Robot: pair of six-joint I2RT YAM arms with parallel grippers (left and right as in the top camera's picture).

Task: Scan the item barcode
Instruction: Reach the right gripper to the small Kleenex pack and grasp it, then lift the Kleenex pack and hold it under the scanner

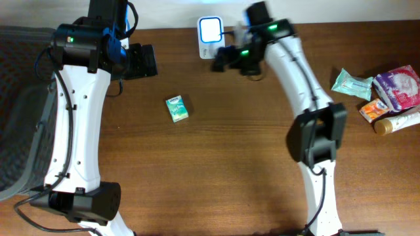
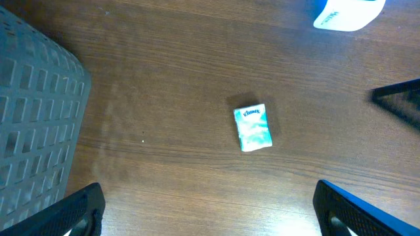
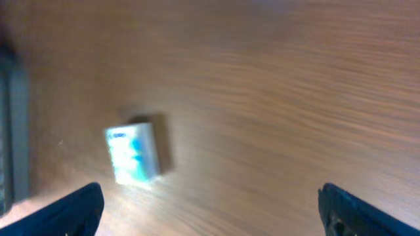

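Since the Kleenex pack (image 1: 176,108) lies loose on the table (image 1: 216,164), left of centre and short of the scanner (image 1: 210,31) at the far edge, I'd grasp it by its narrow sides, leaving the barcode uncovered. My left gripper (image 1: 141,62) and right gripper (image 1: 222,61) hang spread wide, holding nothing. I count one pack, one scanner, two grippers and four other goods (image 1: 397,86) by the right edge.

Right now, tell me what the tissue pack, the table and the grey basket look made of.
Tissue pack: probably thin plastic film, slightly glossy; printed teal-and-white wrapper with soft edges.
Table: wood or wood-look laminate, low sheen; brown grain streaks.
Grey basket: likely moulded plastic, matte; regular grid of rectangular openings.
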